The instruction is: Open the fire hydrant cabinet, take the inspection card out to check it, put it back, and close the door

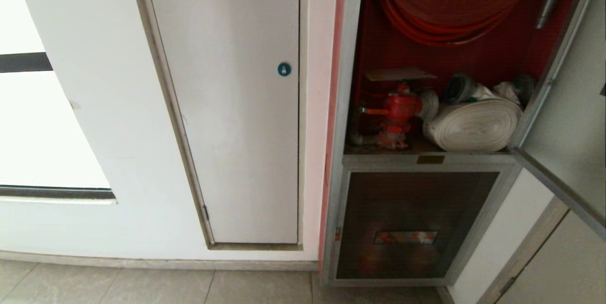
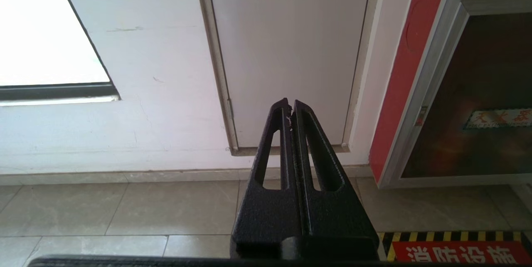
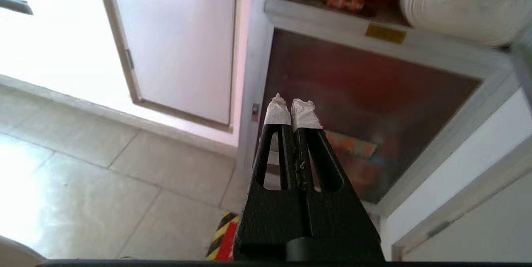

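Observation:
The fire hydrant cabinet (image 1: pixel 348 58) stands open at the right of the head view, red inside. A red hose reel (image 1: pixel 450 1) hangs at its top. Below sit a red valve (image 1: pixel 397 107) and a white rolled hose (image 1: pixel 473 126). The inspection card (image 1: pixel 400 74), flat and tan, lies on top of the valve. The door (image 1: pixel 573 119) is swung out to the right. Neither arm shows in the head view. My right gripper (image 3: pixel 292 107) is shut and empty, its white-taped tips low in front of the cabinet's lower dark glass panel (image 3: pixel 374 84). My left gripper (image 2: pixel 291 105) is shut and empty, parked facing the wall.
A plain white panel (image 1: pixel 236 105) with a blue round lock (image 1: pixel 284 69) fills the wall left of the cabinet. The lower dark glass panel (image 1: pixel 412 209) has a reddish label. A yellow-black and red floor marking (image 2: pixel 457 250) lies before the cabinet. Beige tiles cover the floor.

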### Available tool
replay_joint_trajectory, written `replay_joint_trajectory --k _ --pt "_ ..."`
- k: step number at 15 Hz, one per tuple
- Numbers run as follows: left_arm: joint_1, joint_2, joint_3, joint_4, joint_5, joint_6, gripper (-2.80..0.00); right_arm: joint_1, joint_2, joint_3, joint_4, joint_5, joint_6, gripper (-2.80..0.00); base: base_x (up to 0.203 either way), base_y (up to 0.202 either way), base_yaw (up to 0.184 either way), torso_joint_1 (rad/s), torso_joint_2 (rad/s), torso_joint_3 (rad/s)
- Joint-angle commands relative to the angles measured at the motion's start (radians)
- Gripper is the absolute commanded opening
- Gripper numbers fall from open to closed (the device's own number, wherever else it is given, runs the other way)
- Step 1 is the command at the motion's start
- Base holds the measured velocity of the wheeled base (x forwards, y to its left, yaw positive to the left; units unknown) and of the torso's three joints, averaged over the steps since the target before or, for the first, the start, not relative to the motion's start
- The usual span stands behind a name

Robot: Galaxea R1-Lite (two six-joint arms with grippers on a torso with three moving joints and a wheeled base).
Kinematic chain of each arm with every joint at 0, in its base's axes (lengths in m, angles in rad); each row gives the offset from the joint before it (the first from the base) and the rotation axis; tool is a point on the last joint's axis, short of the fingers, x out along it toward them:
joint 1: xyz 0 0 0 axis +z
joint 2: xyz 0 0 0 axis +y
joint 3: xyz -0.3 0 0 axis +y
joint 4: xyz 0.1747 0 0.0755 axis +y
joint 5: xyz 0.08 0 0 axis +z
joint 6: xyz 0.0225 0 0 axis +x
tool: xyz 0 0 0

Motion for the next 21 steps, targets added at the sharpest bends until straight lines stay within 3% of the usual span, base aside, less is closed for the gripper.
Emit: replay_joint_trajectory --k 1,5,7,13,19,21 --pt "0.0 0.001 0.002 0.0 0.0 0.0 -2.8 0.022 -0.066 0.015 0.027 0.002 -0.01 -2.8 0.0 0.0 0.0 0.0 0.0 0.0" --pt "-0.001 0.001 0.002 0.0 0.0 0.0 -2.8 0.027 -0.219 0.069 0.042 -0.005 -0.026 -2.8 0.0 0.0 0.0 0.0 0.0 0.0" --pt "0.0 0.001 0.002 0.0 0.0 0.0 -2.8 0.028 -0.237 0.1 0.016 -0.082 -0.027 -2.8 0.0 0.0 0.0 0.0 0.0 0.0" --pt "-0.001 0.001 0.002 0.0 0.0 0.0 -2.8 0.028 -0.236 0.324 -0.284 -0.181 -0.026 -2.8 0.0 0.0 0.0 0.0 0.0 0.0" --pt "0.0 0.001 0.002 0.0 0.0 0.0 -2.8 0.028 -0.238 0.335 -0.193 -0.186 -0.013 -2.8 0.0 0.0 0.0 0.0 0.0 0.0" --pt "0.0 0.001 0.002 0.0 0.0 0.0 -2.8 0.028 -0.236 0.335 -0.17 -0.19 0.027 -2.8 0.0 0.0 0.0 0.0 0.0 0.0"
